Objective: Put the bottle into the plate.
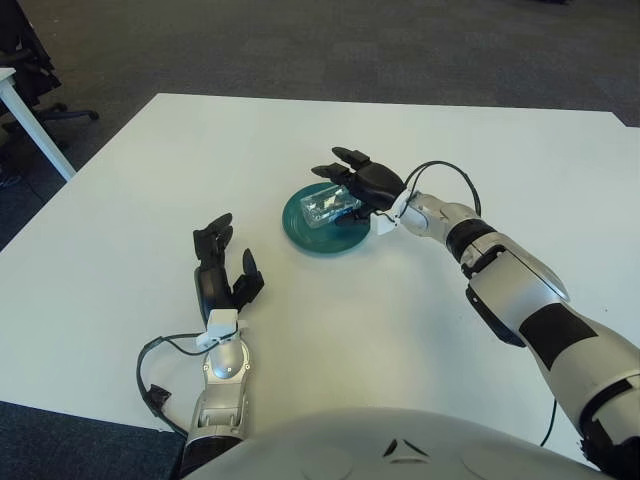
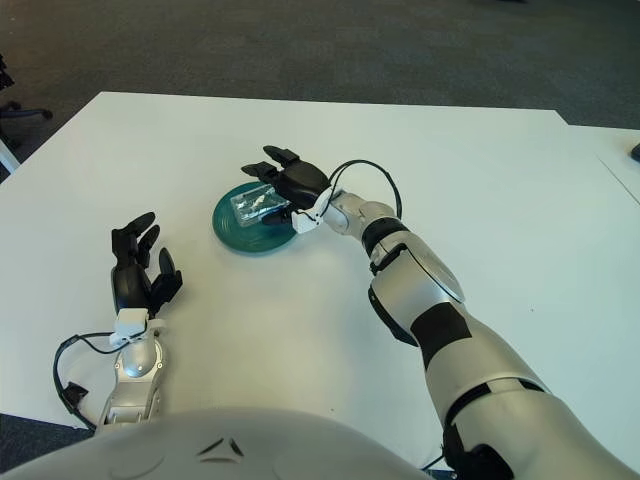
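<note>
Left eye view: a white desk [image 1: 120,230] fills most of the frame, with dark carpet beyond its far edge. A round teal plate [image 1: 305,235] sits near the desk's middle. The clear plastic bottle [image 1: 332,206] lies on its side inside the plate, toward the plate's 1 o'clock part, its label facing up. The right hand [image 1: 362,182] is at the plate's 2 o'clock rim, palm toward the bottle, with its black fingers [image 1: 340,155] spread wide above and around the bottle's far end; whether any finger touches the bottle cannot be told, but none is wrapped around it. A black cable loops over the right wrist. The left hand [image 1: 222,275] shows at about 8 o'clock from the plate, well apart from it, fingers pointing away from the robot and loosely parted, holding nothing. A thin black cable [image 1: 155,365] curls on the desk beside the left forearm. A chair base and a desk leg stand at the far left edge.

Right eye view: the same layout, shifted left. The bottle [image 2: 256,204] lies across the plate [image 2: 232,235], lengthwise from 8 o'clock to 2 o'clock. The right hand [image 2: 293,181] hovers at its 2 o'clock end with fingers splayed, gripping nothing. The left hand [image 2: 140,268] is at 8 o'clock from the plate, relaxed and unloaded.
</note>
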### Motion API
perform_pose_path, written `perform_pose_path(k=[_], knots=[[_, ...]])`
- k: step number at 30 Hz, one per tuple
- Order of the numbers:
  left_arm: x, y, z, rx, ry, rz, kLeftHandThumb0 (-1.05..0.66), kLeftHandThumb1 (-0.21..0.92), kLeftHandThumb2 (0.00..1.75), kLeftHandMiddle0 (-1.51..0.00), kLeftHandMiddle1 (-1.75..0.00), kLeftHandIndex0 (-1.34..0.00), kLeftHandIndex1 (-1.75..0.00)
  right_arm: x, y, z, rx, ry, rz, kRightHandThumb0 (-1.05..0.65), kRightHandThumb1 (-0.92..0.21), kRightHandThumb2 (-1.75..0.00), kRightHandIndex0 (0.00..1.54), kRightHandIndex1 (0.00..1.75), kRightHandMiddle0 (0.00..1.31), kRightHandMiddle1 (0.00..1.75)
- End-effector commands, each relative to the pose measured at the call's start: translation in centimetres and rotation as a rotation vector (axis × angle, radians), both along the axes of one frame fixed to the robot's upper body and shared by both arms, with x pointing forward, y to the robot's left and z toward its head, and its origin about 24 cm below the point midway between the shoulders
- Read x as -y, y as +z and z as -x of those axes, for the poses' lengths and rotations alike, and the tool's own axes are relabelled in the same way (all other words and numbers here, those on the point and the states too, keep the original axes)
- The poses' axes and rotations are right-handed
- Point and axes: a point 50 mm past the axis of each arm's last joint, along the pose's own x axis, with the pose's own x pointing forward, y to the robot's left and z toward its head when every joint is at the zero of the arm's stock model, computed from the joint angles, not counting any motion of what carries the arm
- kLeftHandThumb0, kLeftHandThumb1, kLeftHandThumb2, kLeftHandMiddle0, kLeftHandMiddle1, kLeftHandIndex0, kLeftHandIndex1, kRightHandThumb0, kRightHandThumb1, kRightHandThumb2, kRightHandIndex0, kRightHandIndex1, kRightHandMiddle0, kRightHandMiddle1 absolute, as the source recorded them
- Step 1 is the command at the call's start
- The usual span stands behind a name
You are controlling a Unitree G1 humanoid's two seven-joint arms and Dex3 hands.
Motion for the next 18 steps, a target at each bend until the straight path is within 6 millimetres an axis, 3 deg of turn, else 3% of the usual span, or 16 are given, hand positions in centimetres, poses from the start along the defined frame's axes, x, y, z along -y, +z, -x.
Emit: perform_pose_path(k=[1,13,15,18], knots=[[-0.06,0.15,-0.34,0.015,0.0,-0.014,-0.82,0.92,0.78,-0.25,-0.59,-0.04,-1.08,0.31,0.37,-0.3,0.001,-0.019,-0.016,-1.05,-0.92,-0.71,0.0,0.0,0.0,0.19],[-0.2,-0.03,-0.75,0.011,-0.001,-0.002,-0.83,0.92,0.79,-0.25,-0.5,-0.01,-1.06,0.25,0.69,-0.24,-0.005,-0.038,-0.108,-1.05,-0.92,-0.79,0.03,0.01,0.0,0.18],[-0.25,-0.08,-0.85,0.008,-0.002,0.004,-0.82,0.92,0.79,-0.26,-0.48,-0.01,-1.06,0.26,0.84,-0.21,-0.05,-0.057,-0.187,-1.05,-0.92,-0.81,0.08,0.02,0.0,0.23],[-0.36,-0.17,-0.97,0.002,-0.002,0.012,-0.81,0.92,0.79,-0.29,-0.49,-0.02,-1.06,0.31,1.03,-0.2,-0.121,-0.076,-0.292,-1.05,-0.92,-0.81,0.22,0.06,0.0,0.44]])
